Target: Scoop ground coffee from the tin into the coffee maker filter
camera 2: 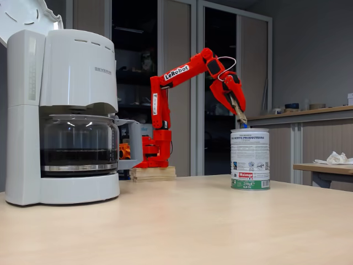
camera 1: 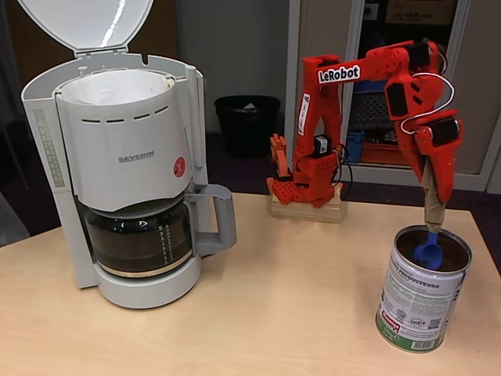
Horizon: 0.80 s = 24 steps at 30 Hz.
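Over the silver-rimmed, white-labelled metal tin (camera 1: pixel 421 294) at table's right, red gripper (camera 1: pixel 433 213) clamped on blue plastic scoop (camera 1: pixel 427 249), bowl dipped inside tin. White paper filter (camera 1: pixel 117 86) sits in grey SEVERIN machine (camera 1: pixel 125 164), lid up.

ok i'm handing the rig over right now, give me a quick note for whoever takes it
Gripper: above the tin's open mouth, shut on the handle of a blue scoop whose bowl hangs inside the tin.
Tin: upright on the right of the wooden table, lid off; how much ground coffee is in it cannot be told.
Coffee maker: on the left, lid up, white paper filter sitting in the basket, glass carafe in place below.
Done: scoop brought into the tin.
Left: lift a scoopful, carry it across to the filter, tip it in. Whether any coffee is already in the filter cannot be seen.
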Each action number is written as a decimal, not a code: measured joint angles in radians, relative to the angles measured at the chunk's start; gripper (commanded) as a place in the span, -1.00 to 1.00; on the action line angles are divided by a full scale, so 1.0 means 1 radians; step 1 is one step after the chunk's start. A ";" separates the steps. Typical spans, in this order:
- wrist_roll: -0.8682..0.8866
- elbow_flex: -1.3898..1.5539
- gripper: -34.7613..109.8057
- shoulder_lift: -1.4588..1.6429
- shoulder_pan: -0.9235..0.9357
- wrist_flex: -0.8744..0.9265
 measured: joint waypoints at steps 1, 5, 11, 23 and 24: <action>-0.046 -0.014 -0.52 -0.008 -0.005 0.000; -0.259 -0.032 -0.52 -0.015 0.000 -0.003; -0.457 -0.014 -0.52 -0.015 0.026 0.003; -0.541 0.074 -0.52 0.063 0.100 0.123; -0.549 0.074 -0.52 0.064 0.100 0.126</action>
